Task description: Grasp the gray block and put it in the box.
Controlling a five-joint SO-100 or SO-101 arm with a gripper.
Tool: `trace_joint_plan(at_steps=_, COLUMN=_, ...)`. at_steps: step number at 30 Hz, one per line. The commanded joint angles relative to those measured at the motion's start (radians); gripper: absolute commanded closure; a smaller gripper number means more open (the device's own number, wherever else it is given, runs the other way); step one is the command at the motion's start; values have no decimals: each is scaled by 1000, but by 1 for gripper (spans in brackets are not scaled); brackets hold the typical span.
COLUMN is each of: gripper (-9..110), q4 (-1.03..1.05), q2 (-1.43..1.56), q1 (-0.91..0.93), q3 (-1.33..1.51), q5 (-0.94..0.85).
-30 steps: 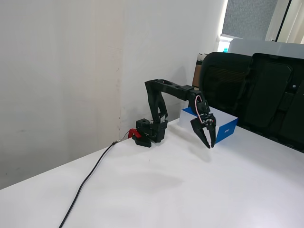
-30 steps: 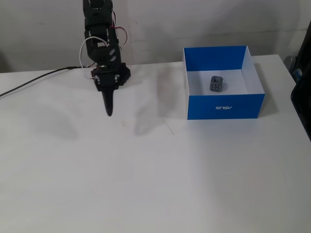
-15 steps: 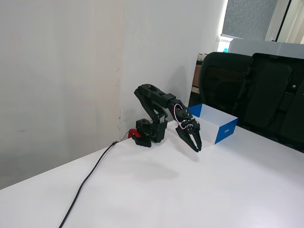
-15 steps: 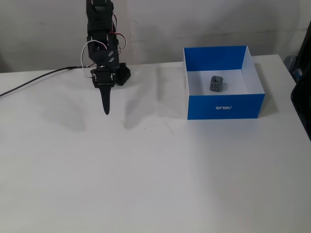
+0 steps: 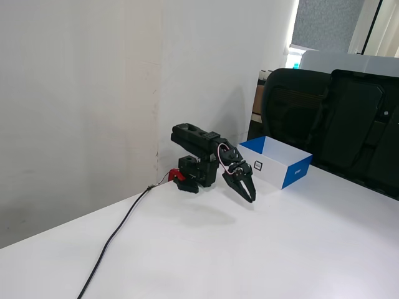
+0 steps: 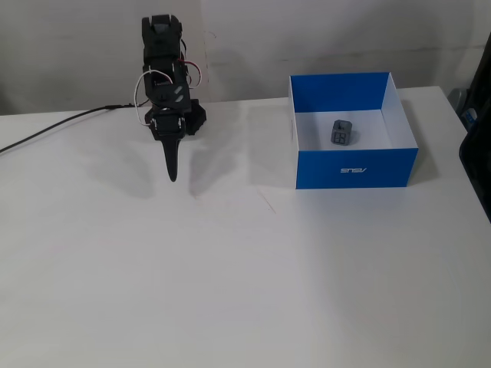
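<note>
- In a fixed view from the side: gripper (image 5: pixel 247 194) low over the table (image 5: pixel 262 249), to the left of the box (image 5: pixel 276 167), fingers pressed together, nothing between them.
- Small square black mark on the white side of the box, too small to read. The gray block not visible from here, hidden by the box walls.
- In a fixed view from the front: gray block (image 6: pixel 342 133) inside the box (image 6: pixel 357 168), on the white floor, near the far wall. Gripper (image 6: pixel 172 176) well apart to the left, pointing down, closed and empty.
- Task looks finished, only parking the arm left. To do this well: fold the arm slowly toward its base, away from the box, without touching the blue wall.
- White writing on the near blue wall, upside down, probably "ASUS".
</note>
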Motion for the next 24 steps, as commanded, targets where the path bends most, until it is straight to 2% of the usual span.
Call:
trace_joint_plan(at_steps=1, gripper=101, q4=54, q2=118, q1=29, q3=26, q5=18)
trace_joint_plan(at_steps=6, gripper=101, q4=193, q2=305, q1=54, q3=101, q5=57)
trace_joint_plan(at_steps=24, gripper=101, q4=242, q2=302, q1=51, q3=143, q5=74)
